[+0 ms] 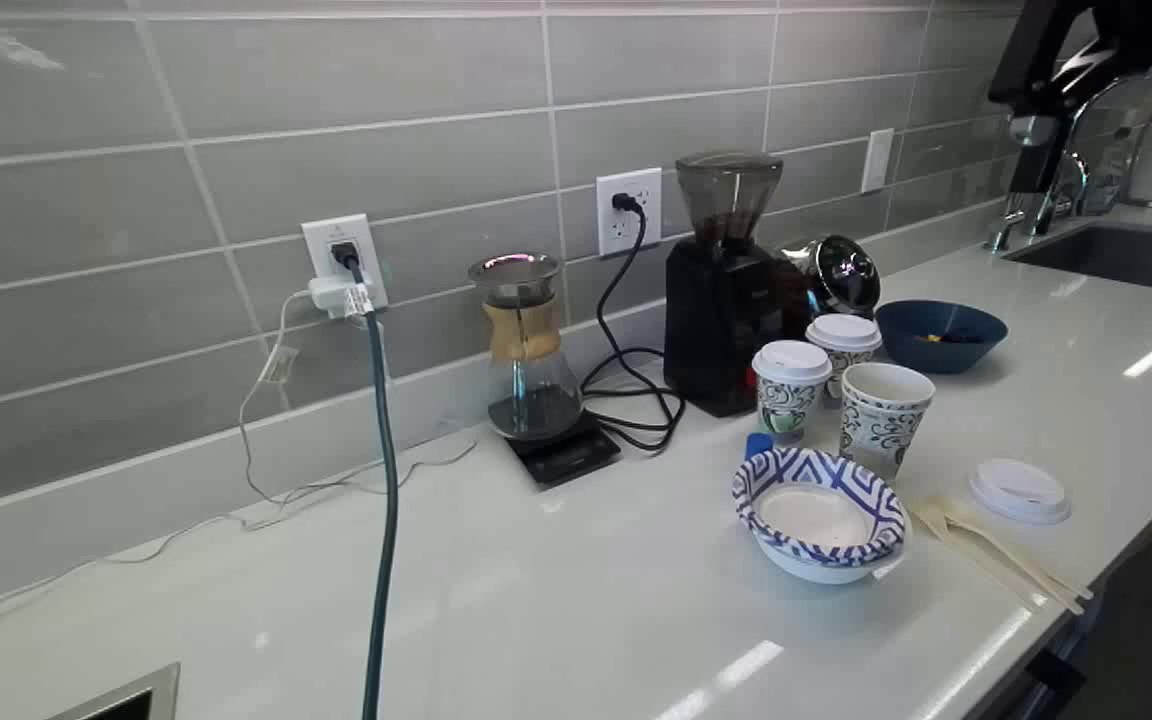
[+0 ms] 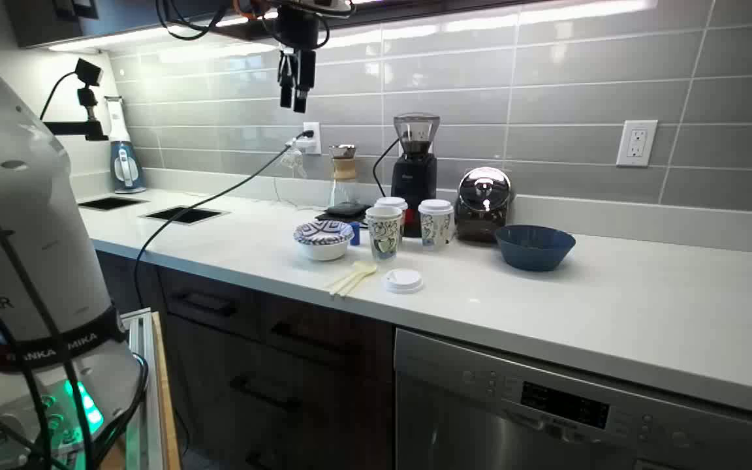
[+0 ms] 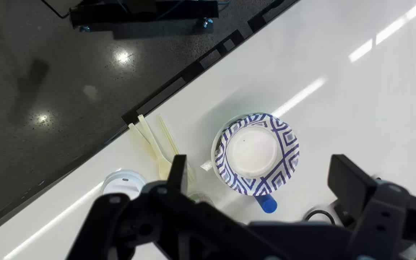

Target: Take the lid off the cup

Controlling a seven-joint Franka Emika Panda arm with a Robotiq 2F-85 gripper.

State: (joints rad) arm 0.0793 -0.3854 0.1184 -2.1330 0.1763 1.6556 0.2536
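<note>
Our gripper hangs high above the counter, and the wrist view shows us its fingers spread wide. We see the white lid on top of the blue-patterned cup, toward the counter's back edge. Just beside it stands a green-patterned cup with a second lid. An open cup is nearer the front edge. Close to that edge, a loose lid lies flat near a pale spoon.

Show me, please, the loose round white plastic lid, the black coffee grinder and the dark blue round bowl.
Loose round white plastic lid (image 1: pixel 1019 488): in an exterior view, top surface.
Black coffee grinder (image 2: pixel 414 181): in an exterior view, main body.
Dark blue round bowl (image 2: pixel 534 252): in an exterior view, outer wall.
</note>
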